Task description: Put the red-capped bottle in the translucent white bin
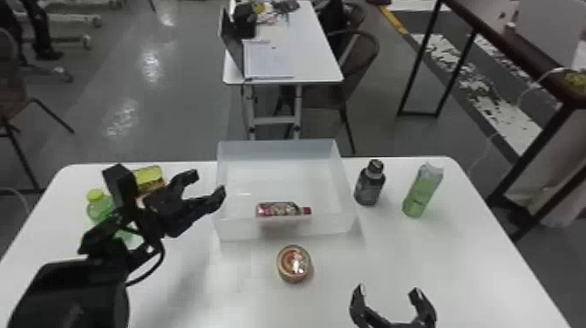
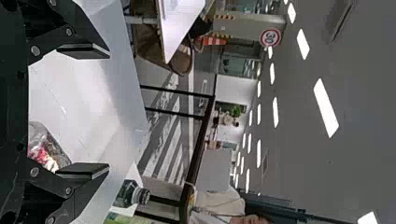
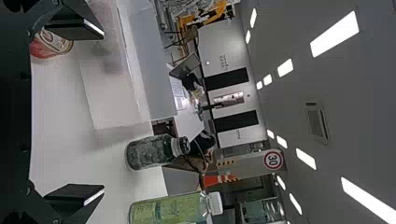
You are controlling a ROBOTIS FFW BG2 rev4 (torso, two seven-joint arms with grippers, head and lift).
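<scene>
"Where the white worktop (image 1: pixel 471 261) begins on the left, what's standing there?"

"A green bottle with a yellow-green cap (image 1: pixel 99 207), partly hidden by the left arm (image 1: pixel 72 290). Just right of it and farther back is a yellow-topped item (image 1: pixel 149 175), also partly covered; I can't tell what it is."

"And the left end effector (image 1: pixel 208 185)?"

"It's near the bin's left wall, its two black fingers spread well apart with a gap between them. The left wrist view shows the same wide spread."

"So next comes the translucent white bin (image 1: pixel 283 150). Where's the red-capped bottle (image 1: pixel 279 210)?"

"Inside it, lying on its side beside the near wall, red cap toward the right. On the worktop in front of the bin, close to its near wall, sits a round container (image 1: pixel 294 264) with a red and gold top."

"What's past the bin?"

"A dark bottle (image 1: pixel 369 189), upright, just beside the right wall."

"Then the right end effector (image 1: pixel 387 293), I suppose?"

"Yes, low in the head view, at the near part of the worktop, right of the round container. Its fingers are wide apart too."

"And last?"

"A pale green bottle (image 1: pixel 422 192), upright, to the right of the dark one and apart from it."
</scene>
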